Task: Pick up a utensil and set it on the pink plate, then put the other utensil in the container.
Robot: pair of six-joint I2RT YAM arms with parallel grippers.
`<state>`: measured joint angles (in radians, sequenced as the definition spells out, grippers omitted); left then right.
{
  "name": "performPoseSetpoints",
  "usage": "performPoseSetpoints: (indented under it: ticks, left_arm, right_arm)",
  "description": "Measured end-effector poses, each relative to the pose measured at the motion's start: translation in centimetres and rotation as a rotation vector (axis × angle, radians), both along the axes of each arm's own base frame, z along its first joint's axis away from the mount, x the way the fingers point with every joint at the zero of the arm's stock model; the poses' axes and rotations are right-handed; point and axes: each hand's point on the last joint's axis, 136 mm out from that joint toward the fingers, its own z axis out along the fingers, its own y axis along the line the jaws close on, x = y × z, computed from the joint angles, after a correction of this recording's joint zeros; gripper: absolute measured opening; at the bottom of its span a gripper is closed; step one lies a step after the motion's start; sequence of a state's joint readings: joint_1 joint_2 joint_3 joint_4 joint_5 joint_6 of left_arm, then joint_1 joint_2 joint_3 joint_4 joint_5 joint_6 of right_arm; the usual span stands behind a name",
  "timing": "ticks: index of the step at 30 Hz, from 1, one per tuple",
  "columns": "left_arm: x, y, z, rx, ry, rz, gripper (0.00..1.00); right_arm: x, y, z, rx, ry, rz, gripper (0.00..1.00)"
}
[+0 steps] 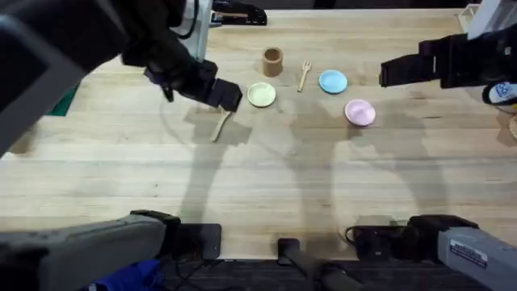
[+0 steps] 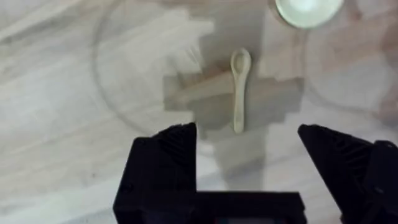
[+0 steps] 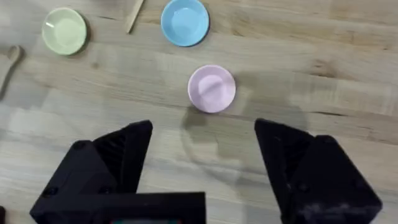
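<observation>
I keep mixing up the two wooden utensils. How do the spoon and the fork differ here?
The spoon ends in a rounded oval head; the fork ends in short prongs. The spoon lies below the open left gripper, beside the yellow-green plate; the fork lies between the brown cup and the blue plate. Both are pale wood, flat on the table.

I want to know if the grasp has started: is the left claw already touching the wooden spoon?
Apart. In the left wrist view the open left claw hangs over the wooden spoon, with bare table showing between its fingers and the handle.
</observation>
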<state>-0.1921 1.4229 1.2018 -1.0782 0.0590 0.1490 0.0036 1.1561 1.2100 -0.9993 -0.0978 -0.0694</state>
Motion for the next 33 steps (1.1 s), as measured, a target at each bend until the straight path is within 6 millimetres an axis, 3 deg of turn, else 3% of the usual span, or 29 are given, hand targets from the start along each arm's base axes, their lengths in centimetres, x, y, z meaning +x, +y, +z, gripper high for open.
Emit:
performPoseSetpoints:
  ticks: [3, 11, 17, 26, 33]
  left_arm:
    - [1.4, -0.2, -1.0, 0.003, -0.006, 0.001, 0.996]
    - [2.6, -0.5, -2.8, -0.012, -0.049, 0.009, 0.996]
    - [2.1, -0.5, -5.7, -0.018, -0.045, 0.012, 0.995]
    - [1.8, -0.5, -7.2, -0.022, -0.05, 0.011, 0.995]
    - [1.1, -0.9, -10.2, -0.004, 0.031, -0.004, 0.994]
  right_arm:
    - [0.0, 0.0, 0.0, -0.001, 0.0, 0.002, 0.997]
    - [0.0, 0.0, 0.0, -0.003, -0.001, 0.005, 0.997]
    - [0.0, 0.0, 0.0, -0.003, -0.001, 0.005, 0.997]
    - [0.0, 0.0, 0.0, -0.003, -0.001, 0.005, 0.998]
    - [0.0, 0.0, 0.0, -0.003, -0.001, 0.005, 0.998]
